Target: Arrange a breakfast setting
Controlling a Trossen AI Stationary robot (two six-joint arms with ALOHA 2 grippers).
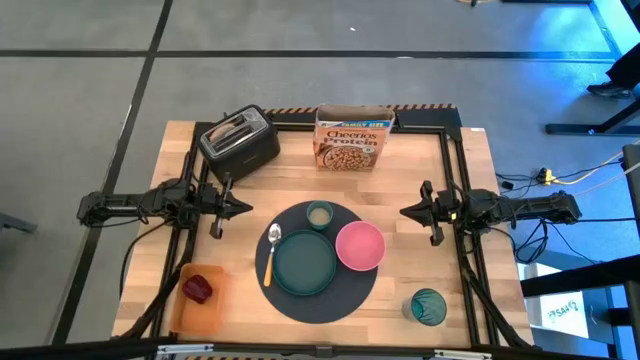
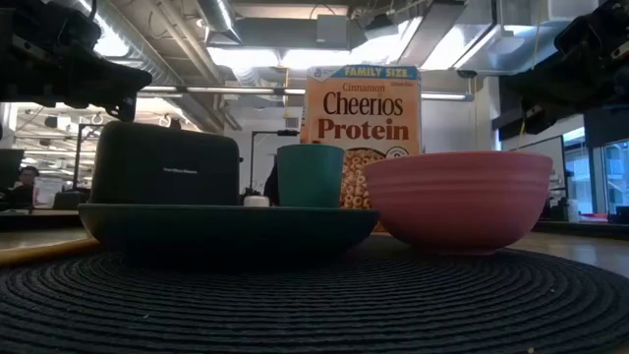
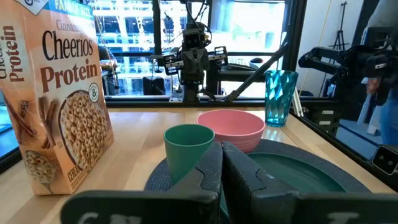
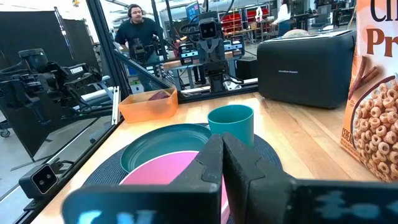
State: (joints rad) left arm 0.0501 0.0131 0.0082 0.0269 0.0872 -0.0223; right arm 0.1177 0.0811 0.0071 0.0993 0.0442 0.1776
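A round dark mat [image 1: 322, 300] lies at the table's middle front. On it rest a teal plate [image 1: 305, 262], a pink bowl [image 1: 360, 246], a small cup [image 1: 320, 213] and an orange-handled spoon [image 1: 270, 258] left of the plate. A teal tumbler [image 1: 428, 306] stands at the front right. A red apple [image 1: 197, 288] lies in the orange tray [image 1: 205, 312]. The bagel is not plainly seen; something pale fills the toaster's slot [image 1: 232, 128]. My left gripper [image 1: 245, 207] is shut and empty, left of the mat. My right gripper [image 1: 405, 212] is shut and empty, right of it.
A black toaster [image 1: 240, 143] stands at the far left and a Cheerios box [image 1: 350, 140] upright at the far middle. Bare wood lies between the mat and both grippers. A person [image 4: 137, 25] shows beyond the table.
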